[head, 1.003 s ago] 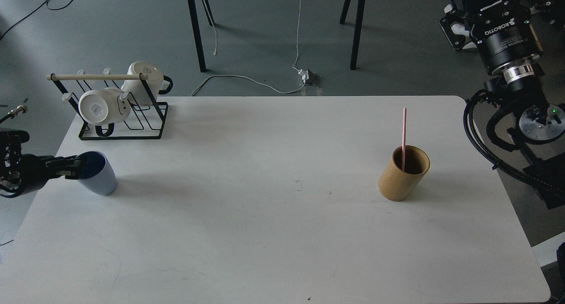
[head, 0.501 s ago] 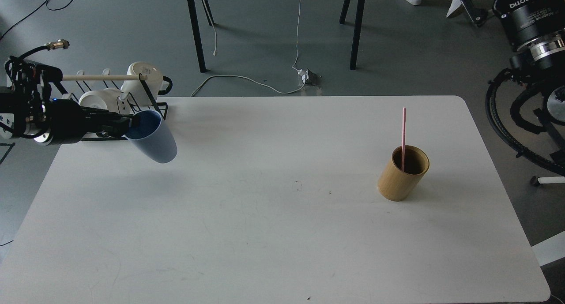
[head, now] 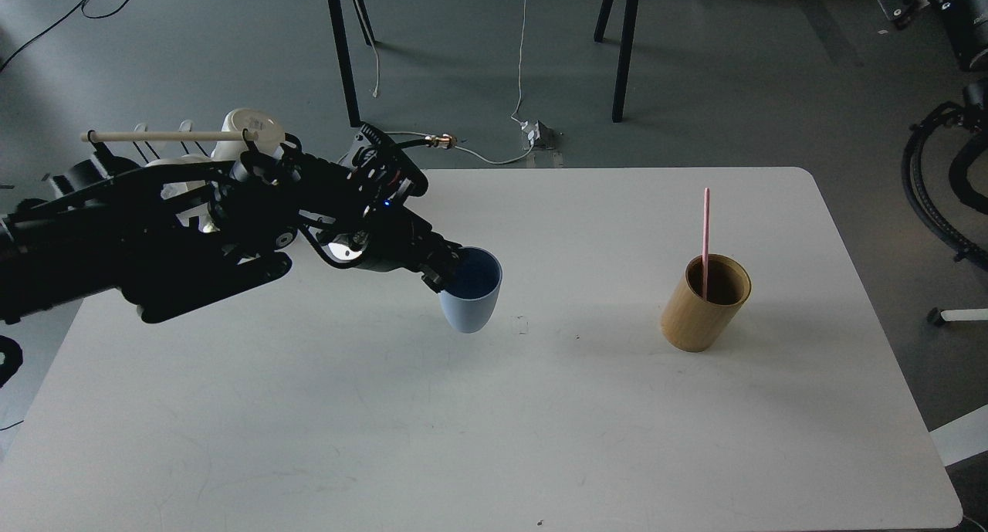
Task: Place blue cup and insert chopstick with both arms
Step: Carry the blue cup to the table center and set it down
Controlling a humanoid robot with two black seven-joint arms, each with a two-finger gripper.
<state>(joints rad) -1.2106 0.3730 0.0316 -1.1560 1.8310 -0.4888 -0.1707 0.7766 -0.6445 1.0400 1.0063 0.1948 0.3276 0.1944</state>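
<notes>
My left gripper (head: 448,273) is shut on the rim of the blue cup (head: 472,300) and holds it upright near the middle of the white table (head: 494,424); its base is clear of the table. The pink chopstick (head: 705,231) stands upright in the tan bamboo cup (head: 704,303) on the right side of the table, well apart from the blue cup. My right arm (head: 953,22) shows only at the top right corner, off the table; its fingers are out of view.
A black wire rack (head: 193,177) with white mugs and a pale wooden rod stands at the table's back left, partly hidden behind my left arm. Black cables hang at the right edge. Chair legs and cords lie on the floor behind.
My left arm has carried the blue cup from the table's left edge, up and rightward, to near the middle. The right arm has risen almost out of view.
</notes>
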